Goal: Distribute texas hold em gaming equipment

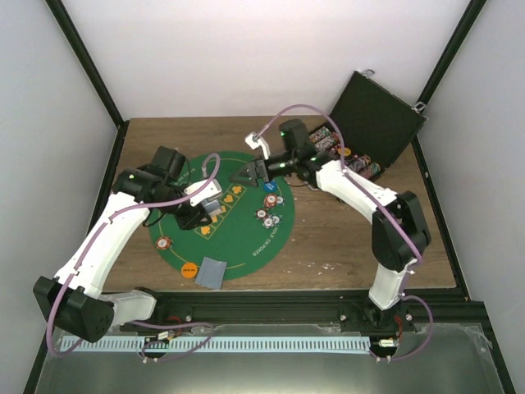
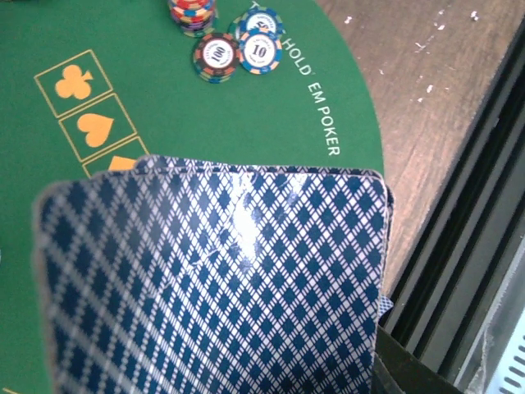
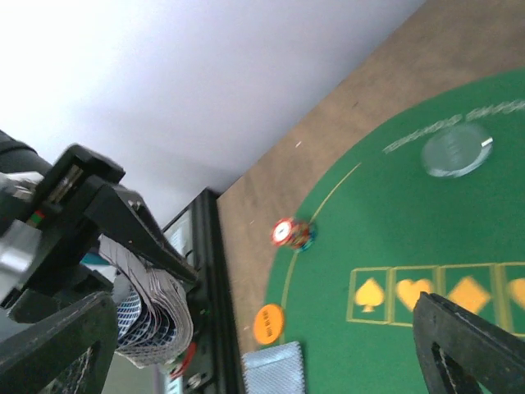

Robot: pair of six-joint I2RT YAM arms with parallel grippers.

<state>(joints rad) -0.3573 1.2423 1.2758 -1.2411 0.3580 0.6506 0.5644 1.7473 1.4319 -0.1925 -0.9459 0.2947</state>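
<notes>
Clock dirs ref. top view, centred on green mat [image 1: 238,250]. L pincer [image 1: 200,215] hung over mat just 9 o'clock of centre, clamped on fanned deck [image 2: 213,279] of blue-diamond-backed cards; deck filled L wrist view. R pincer [image 1: 244,174] at approx. 1 o'clock, jaws spread wide, nothing in them. On mat at 3 o'clock lay loose chips [image 1: 267,212], w/ 100 chip [image 2: 215,56] touching 10 chip [image 2: 260,51]. Also small chip stack [image 1: 166,243] at 8 o'clock, orange disc [image 1: 189,268] at 7, face-down card pile [image 1: 212,272] at 6, straddling mat edge onto counter [image 1: 344,238]. Open black case [image 1: 373,123] stood off mat at 2 o'clock
</notes>
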